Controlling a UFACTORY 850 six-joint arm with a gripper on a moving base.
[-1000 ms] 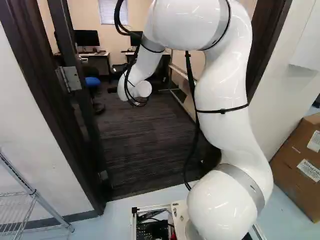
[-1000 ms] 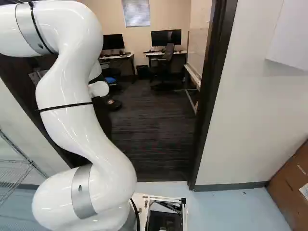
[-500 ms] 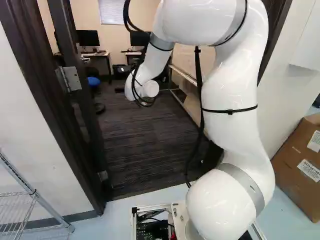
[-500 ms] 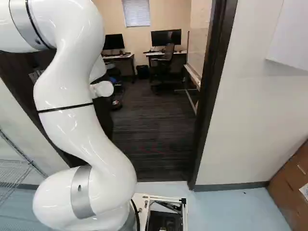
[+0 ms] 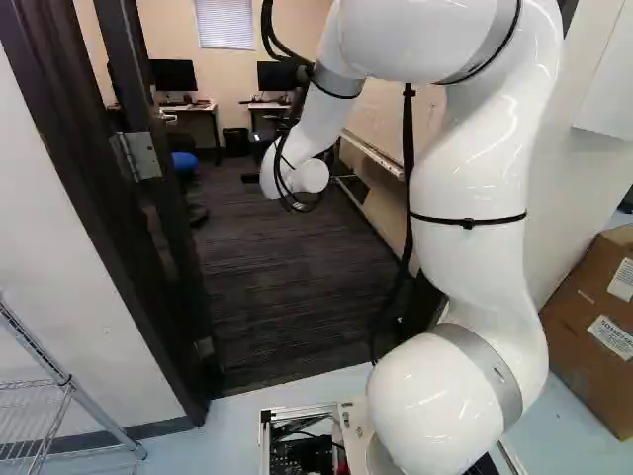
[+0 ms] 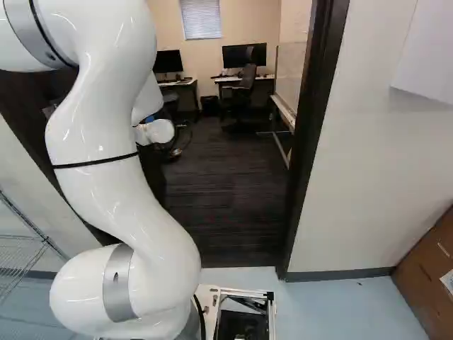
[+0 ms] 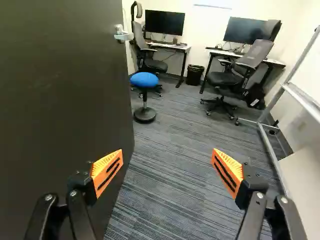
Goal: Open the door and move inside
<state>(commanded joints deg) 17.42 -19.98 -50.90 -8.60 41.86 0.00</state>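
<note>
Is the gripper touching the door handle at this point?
Apart. The wrist view shows it: the gripper is open, and the handle sits well ahead of both fingertips, with a stretch of door and carpet showing in between.

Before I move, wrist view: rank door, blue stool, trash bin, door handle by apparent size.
1. Door, partly because it's close
2. Blue stool
3. Trash bin and door handle: too alike to rank
</note>
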